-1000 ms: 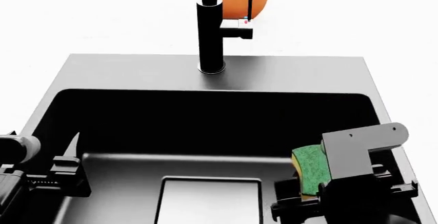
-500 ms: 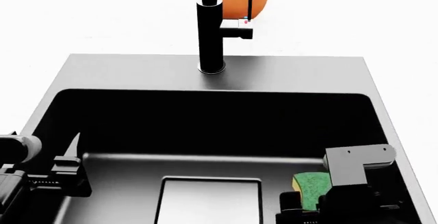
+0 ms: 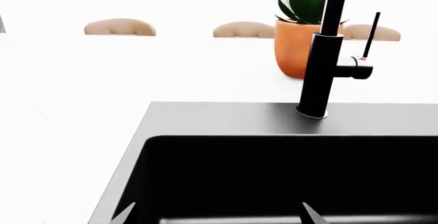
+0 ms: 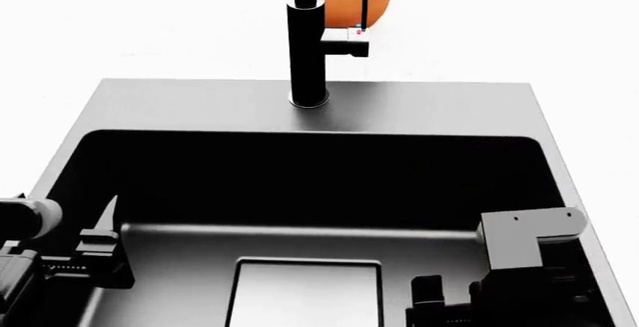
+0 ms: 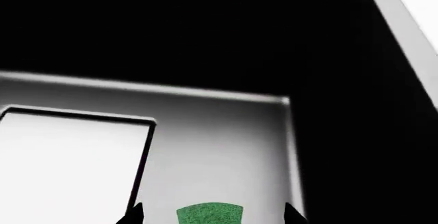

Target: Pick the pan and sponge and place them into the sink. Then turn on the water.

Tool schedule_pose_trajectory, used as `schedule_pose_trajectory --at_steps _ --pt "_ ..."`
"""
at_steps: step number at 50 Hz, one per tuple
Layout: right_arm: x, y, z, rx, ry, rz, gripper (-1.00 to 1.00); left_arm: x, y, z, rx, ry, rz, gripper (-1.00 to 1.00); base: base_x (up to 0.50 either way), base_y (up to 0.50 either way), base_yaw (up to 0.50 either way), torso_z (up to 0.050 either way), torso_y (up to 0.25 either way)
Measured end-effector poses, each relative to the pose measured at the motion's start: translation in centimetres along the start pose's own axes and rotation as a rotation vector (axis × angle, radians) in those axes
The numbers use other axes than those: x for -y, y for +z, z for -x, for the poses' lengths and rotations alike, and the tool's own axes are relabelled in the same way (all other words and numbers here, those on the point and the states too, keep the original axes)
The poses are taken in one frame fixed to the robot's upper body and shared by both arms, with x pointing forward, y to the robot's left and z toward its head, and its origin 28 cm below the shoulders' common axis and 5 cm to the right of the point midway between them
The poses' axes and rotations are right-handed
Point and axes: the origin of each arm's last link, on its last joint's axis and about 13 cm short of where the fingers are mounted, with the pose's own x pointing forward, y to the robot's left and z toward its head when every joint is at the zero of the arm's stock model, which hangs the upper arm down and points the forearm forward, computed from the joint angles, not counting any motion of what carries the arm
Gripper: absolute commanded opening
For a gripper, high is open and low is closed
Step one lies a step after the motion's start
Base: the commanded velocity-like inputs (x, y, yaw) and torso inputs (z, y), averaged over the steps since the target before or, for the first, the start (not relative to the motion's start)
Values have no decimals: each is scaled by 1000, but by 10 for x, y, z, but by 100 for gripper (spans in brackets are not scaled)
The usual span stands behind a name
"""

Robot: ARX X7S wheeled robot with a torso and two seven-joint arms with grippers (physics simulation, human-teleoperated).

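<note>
The sink (image 4: 130, 102) is sunk in the bench (image 4: 559, 35). The faucet (image 4: 307, 50) stands on its far rim, a pot (image 3: 296, 47) behind. The sponge (image 5: 209, 215) lies inside, right of the drain plate (image 4: 304, 293).

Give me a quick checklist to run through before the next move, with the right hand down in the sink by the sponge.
1. Sponge inside the sink: ok, it shows over the basin floor.
2. Right hand off the sponge: ok, there is a gap on each side.
3. Sponge resting on the floor: cannot tell.
4. Pan in the sink: cannot tell, no pan in view.
5. Left hand free: ok, open and empty.
6. Water running: not ok, no stream from the faucet.
</note>
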Motion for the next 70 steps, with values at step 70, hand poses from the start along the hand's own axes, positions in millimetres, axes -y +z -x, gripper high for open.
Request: schedule_pose_trajectory --at_steps 70 --pt "-24 5 87 570 60 4 100 -5 1 5 7 10 4 100 -123 155 0 0 0"
